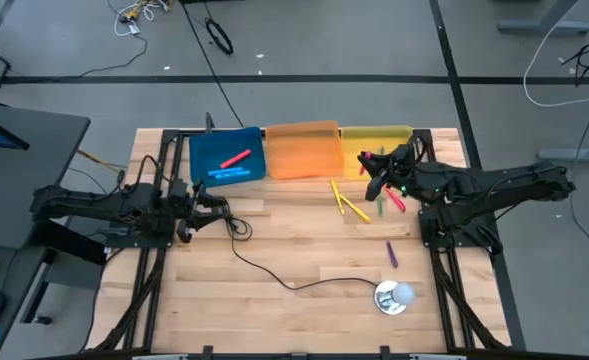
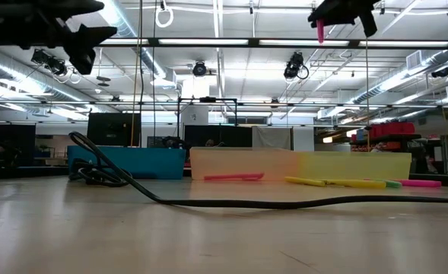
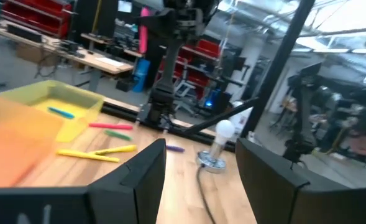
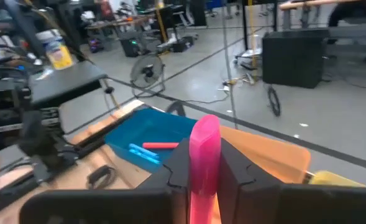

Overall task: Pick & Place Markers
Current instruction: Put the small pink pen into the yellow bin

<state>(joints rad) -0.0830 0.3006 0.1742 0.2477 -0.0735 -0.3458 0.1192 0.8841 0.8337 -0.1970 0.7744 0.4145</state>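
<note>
My right gripper point(image 1: 378, 180) hangs high over the table's far right, by the yellow tray point(image 1: 402, 134), shut on a pink marker point(image 4: 204, 155). My left gripper point(image 1: 217, 205) stands open near the blue tray point(image 1: 206, 150) with nothing between its fingers point(image 3: 139, 180). A red marker point(image 1: 236, 158) and two blue ones point(image 1: 230, 175) lie in the blue tray. Yellow markers point(image 1: 349, 205), a pink one point(image 1: 395, 202) and a purple one point(image 1: 392, 255) lie flat on the table. The orange tray point(image 1: 302, 150) stands between the other two. My right gripper pinches the pink marker between its two fingers point(image 4: 235, 171), which lie across it. The marker stands roughly upright: one end point(image 4: 205, 123) rises past the fingers, the other point(image 2: 320, 32) sticks out below them. It is lifted far clear of the table.
A black cable point(image 1: 274, 275) runs from beside my left gripper across the table to a round silver-white object point(image 1: 394, 297) near the front right. The three trays line the far edge. Bare wood lies at the near left.
</note>
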